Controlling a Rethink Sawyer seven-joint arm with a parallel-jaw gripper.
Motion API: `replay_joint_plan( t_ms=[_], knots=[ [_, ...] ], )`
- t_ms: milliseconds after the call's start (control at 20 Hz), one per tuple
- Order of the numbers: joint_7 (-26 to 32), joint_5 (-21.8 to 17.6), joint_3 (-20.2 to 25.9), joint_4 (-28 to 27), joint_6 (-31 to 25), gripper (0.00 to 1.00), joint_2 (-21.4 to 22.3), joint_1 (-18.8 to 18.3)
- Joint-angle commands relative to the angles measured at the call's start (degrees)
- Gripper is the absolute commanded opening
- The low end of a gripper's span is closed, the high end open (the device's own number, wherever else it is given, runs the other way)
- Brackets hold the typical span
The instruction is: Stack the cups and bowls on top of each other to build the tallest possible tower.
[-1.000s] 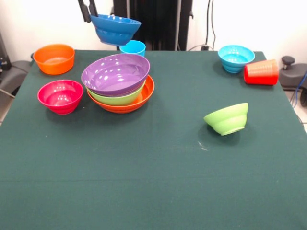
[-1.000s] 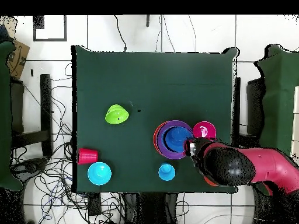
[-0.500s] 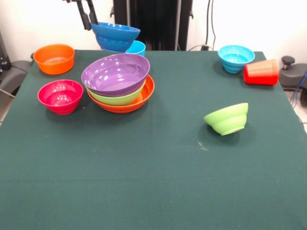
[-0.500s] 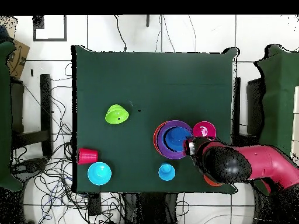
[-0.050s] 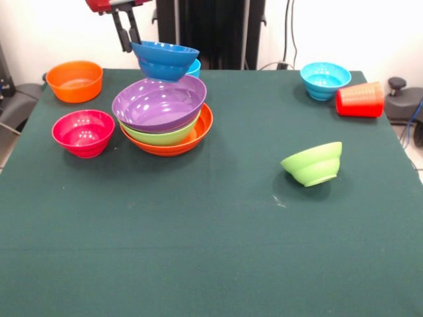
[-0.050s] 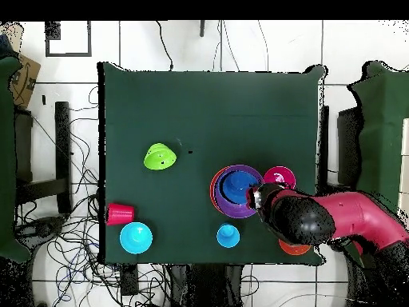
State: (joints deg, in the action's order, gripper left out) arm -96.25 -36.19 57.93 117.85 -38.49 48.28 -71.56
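Front view, near to far across the green-clothed counter (image 5: 211,251). Nearest lies one small lime green glossy plastic bowl (image 5: 312,164), tipped on its side, apart from everything else. Behind it to the left stands one small magenta-red plastic bowl (image 5: 83,133), upright, and just beside that the tower (image 5: 165,119): three wide nested bowls, orange at the bottom (image 5: 198,132), lime green in the middle (image 5: 162,137), purple on top (image 5: 158,101). Above the purple bowl's far rim hangs one dark blue plastic bowl (image 5: 164,61), slightly tilted; whether it touches the purple bowl cannot be told. The black pincer (image 5: 127,30) is closed on this bowl's left rim, one finger inside and one outside. Farther back are one small orange bowl (image 5: 75,80) at the left, one light blue smooth tumbler (image 5: 192,66) largely hidden behind the dark blue bowl, one small light blue bowl (image 5: 324,80) at the right, and one red ridged cup (image 5: 360,100) lying on its side just beside it. Counted: eight bowls, two cups.
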Motion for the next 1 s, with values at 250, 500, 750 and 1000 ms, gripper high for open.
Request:
replay_joint_plan(
  t_ms=[250, 500, 750, 1000],
  knots=[
    [5.7, -6.6, -3.4, -3.4, 0.9, 0.0, -3.2, 4.1],
    [5.9, -7.2, -3.3, -3.4, 1.2, 0.0, -3.6, 3.8],
    [6.3, -7.8, -3.1, -3.6, 0.8, 0.0, -4.1, 3.5],
    [6.3, -8.0, -3.0, -3.6, 0.8, 0.0, -4.4, 3.3]
  ],
)
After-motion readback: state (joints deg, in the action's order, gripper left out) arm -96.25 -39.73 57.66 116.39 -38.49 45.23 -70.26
